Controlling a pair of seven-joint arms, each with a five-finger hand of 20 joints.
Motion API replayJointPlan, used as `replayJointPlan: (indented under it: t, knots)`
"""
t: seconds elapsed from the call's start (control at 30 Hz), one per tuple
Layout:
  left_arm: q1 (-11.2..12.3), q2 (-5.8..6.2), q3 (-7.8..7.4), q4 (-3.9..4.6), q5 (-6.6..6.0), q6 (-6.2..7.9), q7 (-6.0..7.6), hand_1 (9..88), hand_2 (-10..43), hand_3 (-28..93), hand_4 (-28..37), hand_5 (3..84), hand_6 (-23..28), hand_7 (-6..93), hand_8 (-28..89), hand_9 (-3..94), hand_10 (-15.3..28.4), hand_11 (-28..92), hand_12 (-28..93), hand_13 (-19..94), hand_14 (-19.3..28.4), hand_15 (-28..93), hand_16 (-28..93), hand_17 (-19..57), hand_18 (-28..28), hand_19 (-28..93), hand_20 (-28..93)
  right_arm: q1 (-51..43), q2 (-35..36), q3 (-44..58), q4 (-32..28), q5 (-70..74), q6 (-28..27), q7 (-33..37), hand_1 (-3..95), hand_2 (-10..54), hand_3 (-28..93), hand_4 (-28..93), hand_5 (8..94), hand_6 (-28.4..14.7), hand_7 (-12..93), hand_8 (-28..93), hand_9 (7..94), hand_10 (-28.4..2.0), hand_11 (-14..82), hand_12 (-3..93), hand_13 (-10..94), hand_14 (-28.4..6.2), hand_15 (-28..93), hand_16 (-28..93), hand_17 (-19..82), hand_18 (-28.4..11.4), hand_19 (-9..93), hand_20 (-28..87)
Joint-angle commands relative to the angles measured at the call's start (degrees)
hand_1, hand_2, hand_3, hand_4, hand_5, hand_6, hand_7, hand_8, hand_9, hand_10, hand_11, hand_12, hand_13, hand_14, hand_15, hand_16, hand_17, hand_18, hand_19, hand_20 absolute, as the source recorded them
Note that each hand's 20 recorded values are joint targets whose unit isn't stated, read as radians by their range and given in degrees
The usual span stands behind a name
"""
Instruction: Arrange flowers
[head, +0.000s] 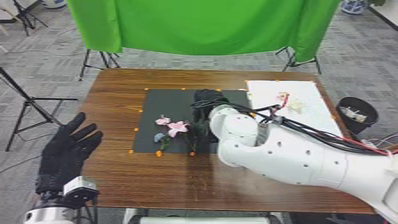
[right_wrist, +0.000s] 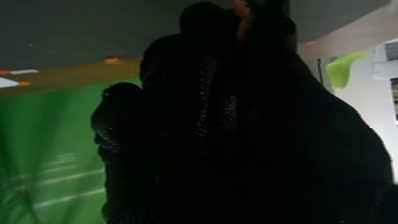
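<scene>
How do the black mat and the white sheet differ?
The black mat is dark; the white sheet is pale. The mat lies on the left, the sheet on the right. The mat bears pink flowers, the sheet a pale yellowish thing. Both lie flat.

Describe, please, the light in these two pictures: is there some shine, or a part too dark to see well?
Head view: the light looks fairly even, and the brown table shows its grain, but the left hand's glove is very dark. Right wrist view: the right hand's glove is nearly pure black with only faint texture; pale streaks cross the green cloth.
</scene>
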Motion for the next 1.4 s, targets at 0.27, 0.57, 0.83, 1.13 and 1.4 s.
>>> replayJointPlan:
  t: [0.27, 0.57, 0.83, 1.13, 1.4]
  knots:
    - [-0.5, -0.83, -0.12, 0.11, 0.83, -0.62, -1.55, 28.5, 7.2, 64, -23.3, 37.1, 9.5, 11.0, -8, 32.4, 18.9, 30, 11, 22, 25.8, 58, -12, -8.7, 23.5, 47, 9, -1.5, -1.0, 1.9, 0.0, 1.6, -2.4, -1.4, 50.0, -6.8, 73, -27, 74.6, -0.2, 20, 1, 84.3, -9.5, 23.6, 25.4, 78, -5.1, 64, 17, 51, -14.7, 93, 18]
    - [-0.1, -1.48, -0.53, 0.07, 1.28, -0.83, -2.33, 28.6, 7.3, 65, -23.2, 37.2, 9.6, 11.1, -8, 32.3, 18.9, 30, 11, 22, 25.8, 58, -12, -8.7, 23.5, 47, 9, -2.0, -0.5, 2.9, -0.7, 3.0, -2.7, -0.3, 40.4, -5.3, 77, -26, 68.2, -1.2, 19, -3, 80.0, -11.3, 30.2, 19.0, 77, -6.1, 65, 16, 50, -15.0, 93, 18]
    - [-0.4, -1.54, -0.54, 0.16, 1.58, -1.08, -2.92, 28.7, 7.4, 65, -23.3, 37.4, 9.6, 11.1, -8, 32.4, 19.0, 30, 11, 22, 25.8, 58, -12, -8.7, 23.5, 47, 9, -2.3, 0.5, 3.5, -1.2, 3.2, -4.7, 0.5, 34.9, -2.9, 79, -23, 67.3, -1.2, 19, -12, 79.1, -11.9, 30.9, 18.0, 76, -7.2, 65, 16, 50, -15.8, 93, 19]
    - [0.1, -0.78, -0.25, 0.0, 0.85, -0.44, -2.15, 28.8, 7.4, 64, -23.2, 37.4, 9.6, 11.1, -8, 32.3, 18.9, 30, 11, 22, 25.8, 58, -13, -8.7, 23.5, 47, 9, -2.1, 1.7, 4.1, -1.9, 4.2, -6.2, 1.1, 33.7, -2.7, 79, -23, 65.7, -2.1, 18, -12, 77.9, -12.5, 30.8, 18.0, 75, -7.8, 66, 16, 50, -15.9, 93, 19]
    - [0.4, -0.18, -0.02, -0.07, 0.41, -0.19, -1.32, 28.8, 7.4, 64, -23.2, 37.5, 9.7, 11.2, -8, 32.5, 19.0, 31, 11, 22, 25.8, 58, -13, -8.7, 23.5, 47, 9, -2.7, 1.7, 5.1, -2.1, 5.5, -6.7, -0.2, 29.4, -0.9, 78, -23, 64.3, -2.8, 17, -12, 77.1, -13.3, 30.5, 18.0, 75, -8.2, 66, 16, 50, -16.0, 93, 19]
